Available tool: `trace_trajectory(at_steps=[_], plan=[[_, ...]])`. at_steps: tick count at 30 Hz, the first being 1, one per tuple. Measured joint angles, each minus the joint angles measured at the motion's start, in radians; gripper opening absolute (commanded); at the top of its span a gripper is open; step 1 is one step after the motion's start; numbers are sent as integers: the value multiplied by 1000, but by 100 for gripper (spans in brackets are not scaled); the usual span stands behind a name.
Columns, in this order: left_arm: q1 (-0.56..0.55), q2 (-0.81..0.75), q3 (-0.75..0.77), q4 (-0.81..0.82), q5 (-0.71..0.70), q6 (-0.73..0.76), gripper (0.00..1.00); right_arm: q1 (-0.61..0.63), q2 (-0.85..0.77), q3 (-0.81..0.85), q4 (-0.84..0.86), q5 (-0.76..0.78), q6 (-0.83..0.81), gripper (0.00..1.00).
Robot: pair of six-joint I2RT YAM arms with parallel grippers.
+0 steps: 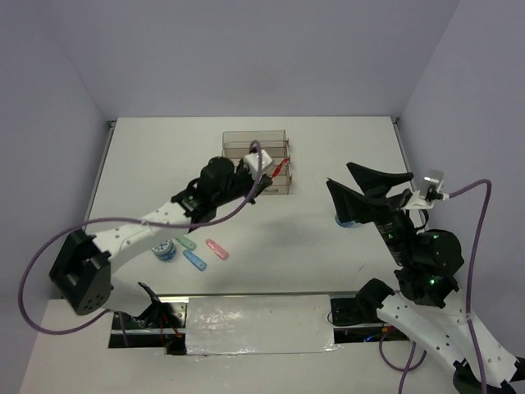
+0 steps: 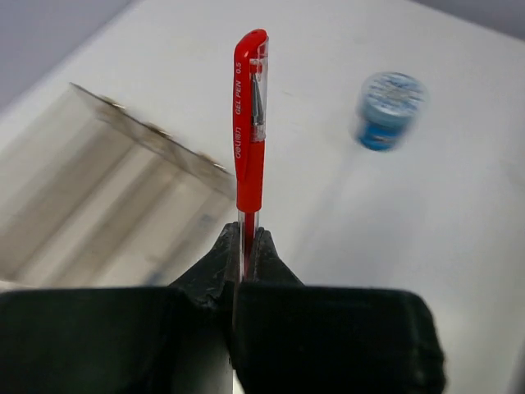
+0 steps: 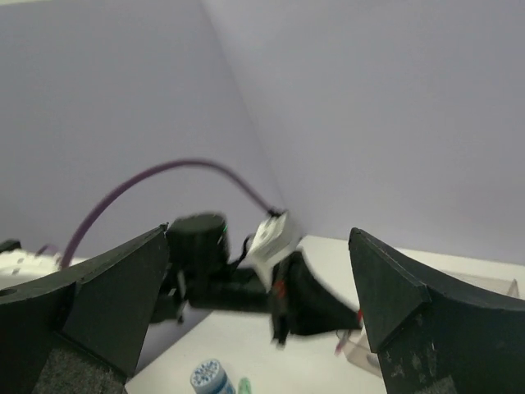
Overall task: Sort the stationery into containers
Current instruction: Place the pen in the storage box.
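1. Surface (image 1: 156, 164): white, and it carries every item I list below.

2. Left arm (image 1: 135, 230): I see it reaching from the near left toward the far centre. Right arm (image 1: 426, 275): it stands at the near right, its wrist turned left.

3. Containers (image 1: 256, 146): a smoky clear block of narrow trays joined side by side, at the far centre. In the left wrist view I make out no stationery in the compartments shown.

4. Left claw (image 2: 244, 246): pressed together on the red pen, pinching its clear lower barrel. It sits at the near right corner of the containers.

5. Right claw (image 1: 339, 175): fingers spread wide, nothing between them, raised over the right half of the surface.

6. Blue rolls, two. One (image 1: 166, 250) lies near left, just left of the capsules. The other (image 1: 346, 220) lies right of centre, partly hidden under the right claw.

7. Red pen (image 2: 250, 123): a capped gel pen, pointing away from the left claw's fingers. From above it lies along the right edge of the containers; I cannot tell whether it touches them.

8. Capsules, three, grouped near left and well apart from the containers: green (image 1: 187, 243), blue (image 1: 194, 259), pink (image 1: 216, 249).
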Motion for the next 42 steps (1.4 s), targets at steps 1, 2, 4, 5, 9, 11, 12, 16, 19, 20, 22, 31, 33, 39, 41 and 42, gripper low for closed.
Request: trace_trajectory(at_steps=[1, 2, 4, 5, 9, 11, 12, 16, 19, 20, 22, 31, 33, 39, 41, 42], plan=[[14, 77, 98, -36, -27, 59, 0, 0, -25, 0, -36, 7, -7, 97], [25, 133, 166, -56, -49, 123, 0, 0, -43, 0, -68, 10, -11, 97], [43, 221, 259, -85, -84, 268, 0, 0, -72, 0, -139, 12, -18, 97], [53, 263, 290, -94, -94, 349, 0, 0, -83, 0, -171, 11, -20, 97], [96, 382, 343, -166, -80, 594, 0, 0, -135, -11, -281, 8, -27, 97], [129, 417, 335, -183, -55, 679, 0, 0, -160, -12, -326, 8, -33, 97], [145, 423, 320, -176, -48, 710, 0, 0, -172, -12, -345, 8, -38, 97], [193, 439, 277, -158, -23, 804, 0, 0, -206, -8, -419, 6, -51, 97], [201, 470, 280, -142, 0, 833, 1, 0, -227, -6, -452, 1, -59, 97], [203, 488, 291, -151, 9, 837, 1, 0, -232, -6, -458, 1, -61, 97], [206, 534, 337, -172, 23, 841, 2, 0, -238, -6, -468, 1, -66, 97], [237, 595, 377, -172, 53, 822, 21, 0, -232, -6, -477, 1, -88, 97], [243, 595, 377, -172, 57, 808, 24, 0, -222, -7, -476, 1, -91, 97], [254, 595, 400, -215, 82, 798, 36, 0, -203, -12, -474, -3, -92, 97], [254, 596, 416, -229, 87, 795, 41, 0, -203, -13, -475, -5, -92, 97], [254, 596, 423, -235, 90, 790, 41, 0, -203, -13, -474, -6, -92, 97]])
